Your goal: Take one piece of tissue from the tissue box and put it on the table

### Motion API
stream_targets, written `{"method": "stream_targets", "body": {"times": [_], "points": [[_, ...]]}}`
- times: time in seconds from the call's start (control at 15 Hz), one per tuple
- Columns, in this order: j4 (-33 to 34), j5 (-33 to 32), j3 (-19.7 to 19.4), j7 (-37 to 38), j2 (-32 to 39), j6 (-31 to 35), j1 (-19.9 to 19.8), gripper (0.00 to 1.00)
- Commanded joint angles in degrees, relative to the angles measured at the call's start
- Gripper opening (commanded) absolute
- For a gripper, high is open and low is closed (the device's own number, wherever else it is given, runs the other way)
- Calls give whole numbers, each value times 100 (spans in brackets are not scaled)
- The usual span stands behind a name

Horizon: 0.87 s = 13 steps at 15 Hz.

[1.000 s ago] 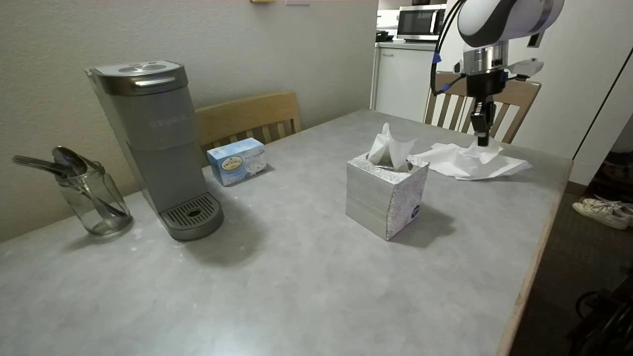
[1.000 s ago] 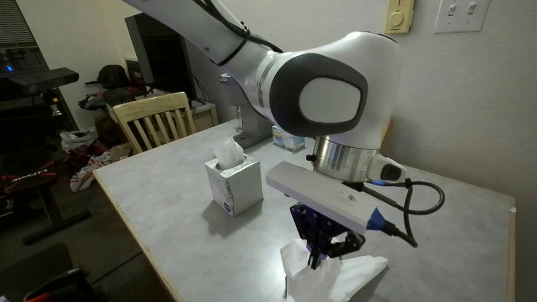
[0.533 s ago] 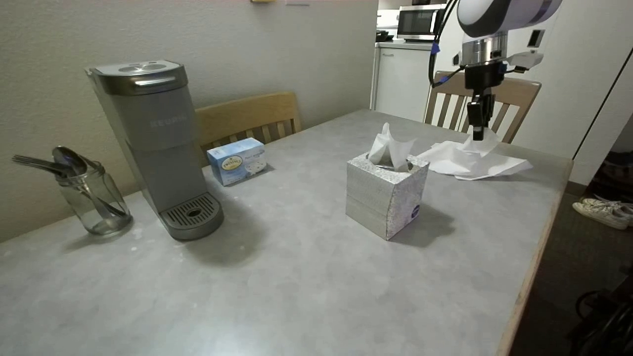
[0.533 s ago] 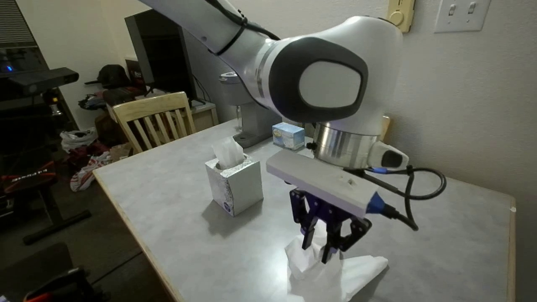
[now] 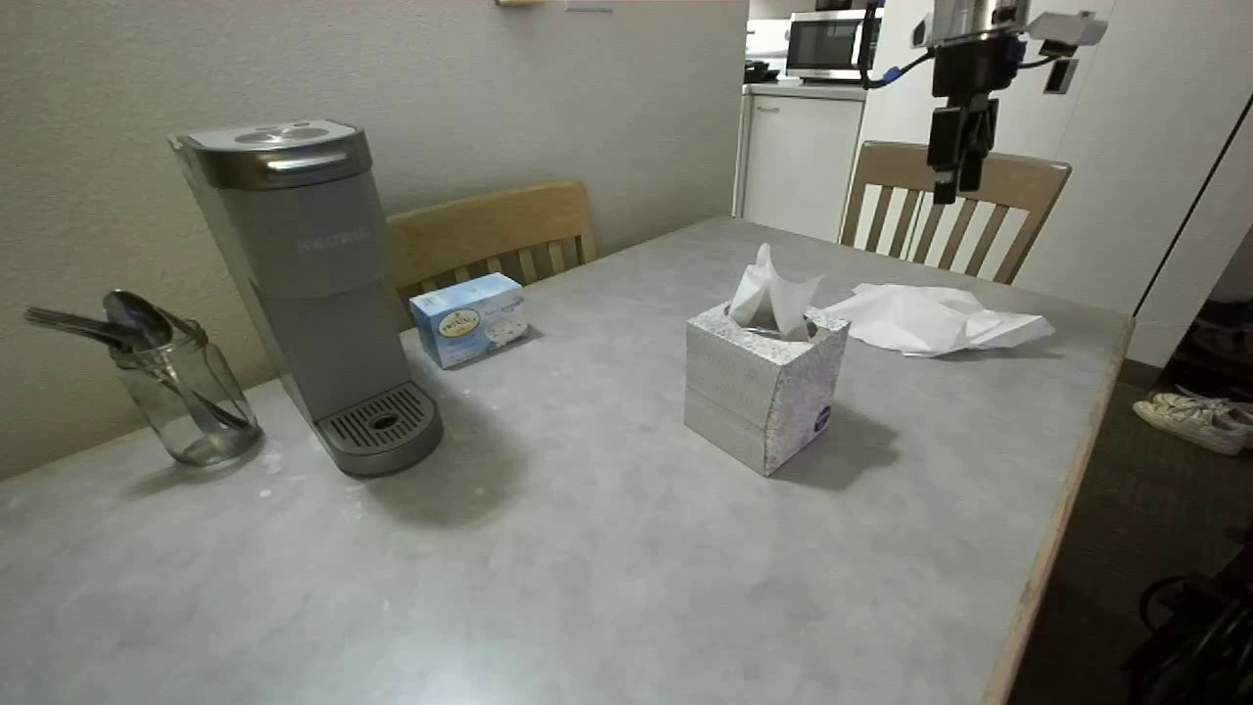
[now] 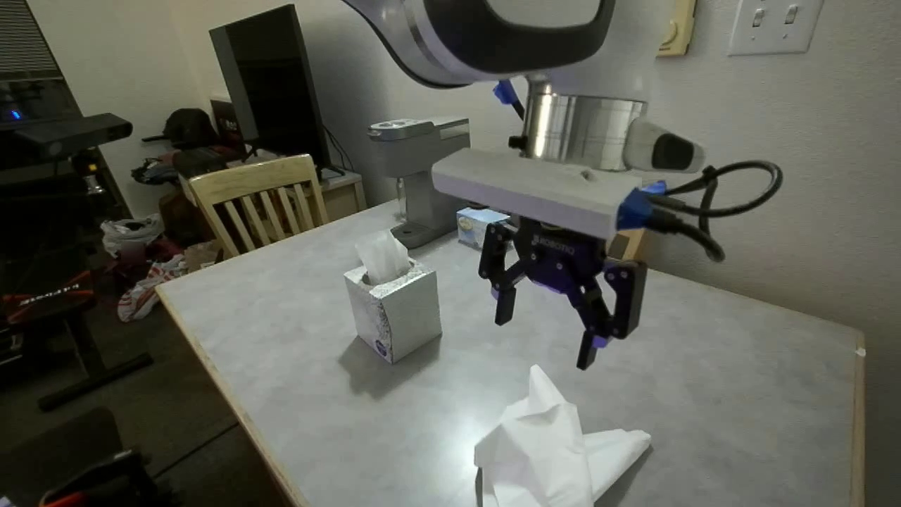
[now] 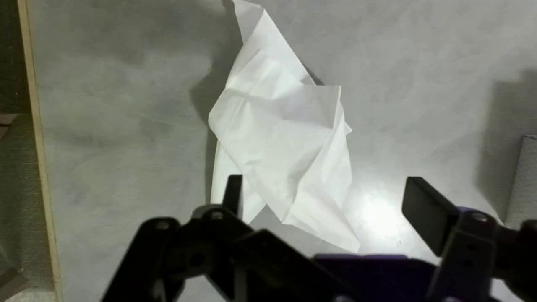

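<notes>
Probably the job is done: the tissue (image 6: 538,451) lies crumpled on the table (image 6: 704,394), between four and five o'clock from the box (image 6: 412,317) in an exterior view. Above it the jaws hang spread and empty; lowered, they might snag its raised peak (image 6: 543,394).

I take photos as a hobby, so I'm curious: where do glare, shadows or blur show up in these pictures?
In the wrist view, glare whitens the table beside the crumpled tissue, and the gripper looks soft, perhaps too close to the lens; in both exterior views, the table shows a pale glare patch and the tissue box casts a soft-edged shadow.
</notes>
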State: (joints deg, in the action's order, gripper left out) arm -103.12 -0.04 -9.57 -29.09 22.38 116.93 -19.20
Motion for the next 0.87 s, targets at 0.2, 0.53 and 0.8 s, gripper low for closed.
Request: {"method": "stream_targets", "body": {"times": [0.2,0.53,0.8], "points": [[-95,-19,57,320,-548,-439,188,100],[16,4,88,379,-550,-507,330,100],[14,3,106,425,-569,-524,374,100]]}}
